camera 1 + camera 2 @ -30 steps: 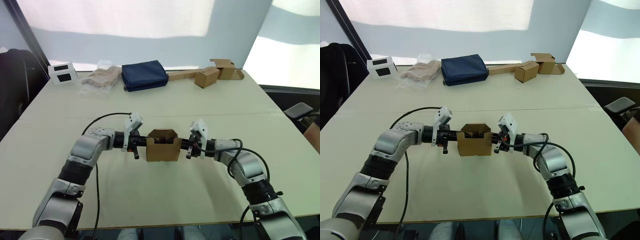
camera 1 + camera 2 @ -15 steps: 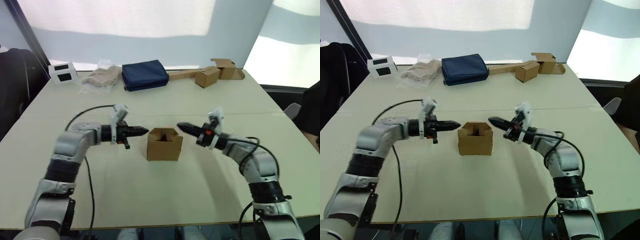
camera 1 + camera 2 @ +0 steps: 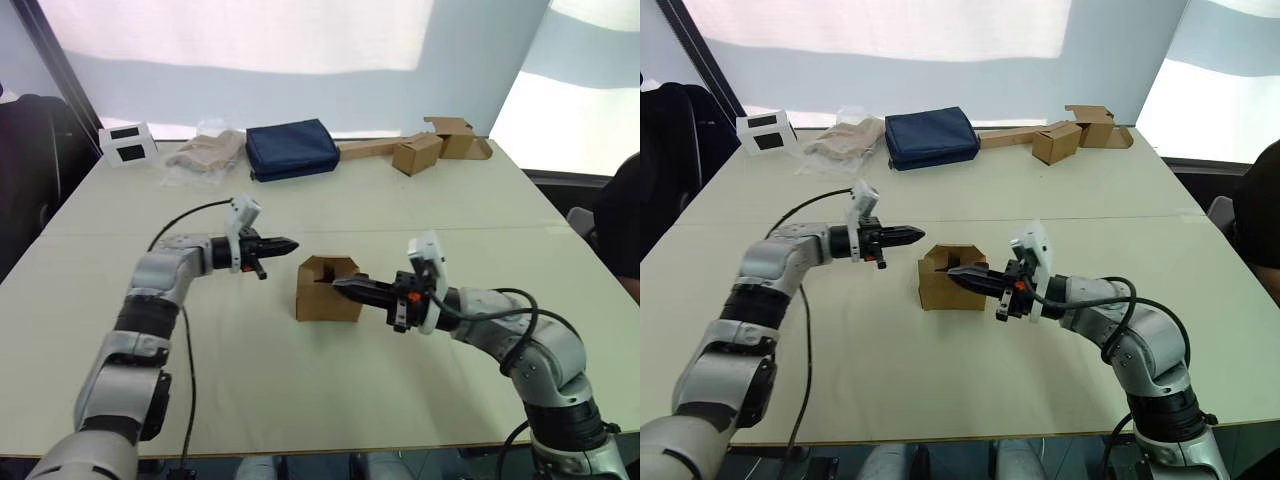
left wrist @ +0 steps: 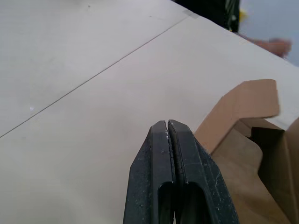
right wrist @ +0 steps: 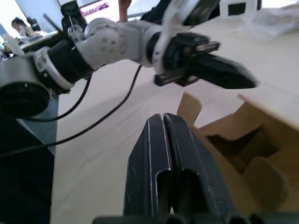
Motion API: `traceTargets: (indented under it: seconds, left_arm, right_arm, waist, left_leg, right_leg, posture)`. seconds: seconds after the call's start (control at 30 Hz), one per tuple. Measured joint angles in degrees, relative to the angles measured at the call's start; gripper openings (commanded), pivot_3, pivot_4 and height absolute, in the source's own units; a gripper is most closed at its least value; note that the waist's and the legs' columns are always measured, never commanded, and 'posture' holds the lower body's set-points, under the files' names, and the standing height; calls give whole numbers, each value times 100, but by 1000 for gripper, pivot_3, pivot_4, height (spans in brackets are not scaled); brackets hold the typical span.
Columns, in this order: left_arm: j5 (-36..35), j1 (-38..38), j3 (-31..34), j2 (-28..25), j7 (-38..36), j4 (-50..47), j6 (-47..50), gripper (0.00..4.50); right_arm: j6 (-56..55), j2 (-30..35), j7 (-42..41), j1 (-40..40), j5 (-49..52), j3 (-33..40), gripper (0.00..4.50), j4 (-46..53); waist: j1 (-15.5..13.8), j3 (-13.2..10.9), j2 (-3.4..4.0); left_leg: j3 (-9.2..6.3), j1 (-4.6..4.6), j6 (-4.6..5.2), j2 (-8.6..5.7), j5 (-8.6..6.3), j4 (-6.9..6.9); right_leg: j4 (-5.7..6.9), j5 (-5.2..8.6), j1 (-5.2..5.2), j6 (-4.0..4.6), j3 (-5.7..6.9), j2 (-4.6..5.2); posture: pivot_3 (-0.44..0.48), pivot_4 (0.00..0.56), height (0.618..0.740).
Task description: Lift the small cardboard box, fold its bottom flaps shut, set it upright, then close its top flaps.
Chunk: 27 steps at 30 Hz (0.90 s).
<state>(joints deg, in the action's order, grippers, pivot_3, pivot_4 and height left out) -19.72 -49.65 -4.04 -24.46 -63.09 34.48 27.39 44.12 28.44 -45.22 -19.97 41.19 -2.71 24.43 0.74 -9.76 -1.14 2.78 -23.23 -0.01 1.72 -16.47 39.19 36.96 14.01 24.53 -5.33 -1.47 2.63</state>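
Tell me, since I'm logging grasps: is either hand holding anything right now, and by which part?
Nothing is held. Both the left hand and right hand are shut on nothing, and the small cardboard box sits on the table.

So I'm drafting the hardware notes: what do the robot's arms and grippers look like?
Both arms are silver-grey jointed shells with black ribbed sections and loose black cables. Each wrist carries a white camera block. The left gripper and right gripper each have two tapered black fingers.

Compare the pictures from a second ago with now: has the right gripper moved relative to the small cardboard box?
Yes. The right gripper, then beside the small cardboard box, has swung to its near side, fingertips shut.
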Motion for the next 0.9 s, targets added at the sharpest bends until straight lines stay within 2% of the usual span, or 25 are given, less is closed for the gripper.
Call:
traceTargets:
  seconds: [0.17, 0.3, 0.57, 0.77, 0.9]
  left_arm:
    - [366, -121, -235, 331, -277, 837, -592, 11]
    - [483, -164, -243, 381, -435, 970, -774, 11]
    - [659, -190, -231, 503, -529, 1063, -931, 11]
    - [665, -174, -191, 487, -557, 1041, -937, 11]
    - [571, 57, -97, 233, -632, 447, -747, 11]
  right_arm:
    - [-335, -103, 45, -45, -452, -269, 0, -423]
    - [-529, -126, 39, -165, -731, -323, 0, -783]
    - [-1025, -143, -127, -520, -1552, -927, 0, -1583]
    - [-1258, -266, -182, -571, -1795, -1020, 0, -1743]
    - [-1234, -280, -179, -545, -1786, -985, 0, -1712]
  waist:
    - [9, -1, -1]
    - [1, -1, -1]
    - [12, -1, -1]
    - [8, 0, -1]
    - [16, 0, -1]
  left_leg:
    - [-3, -9, 0, 3, 0, -1]
    - [-2, -10, 0, 3, 0, 0]
    - [-4, -11, 0, 3, 0, -1]
    - [-6, -8, 0, 3, 0, 0]
    - [-15, -9, 0, 6, 0, 0]
  right_leg:
    - [4, 0, 11, -1, 3, -6]
    - [5, 0, 13, -1, 2, -4]
    - [5, -1, 13, -1, 3, -5]
    - [10, -1, 12, -1, 3, -4]
    - [10, -1, 12, -1, 3, -4]
  posture:
    - [0, 150, 740]
    - [0, 150, 740]
    - [0, 150, 740]
    - [0, 150, 740]
    - [0, 150, 740]
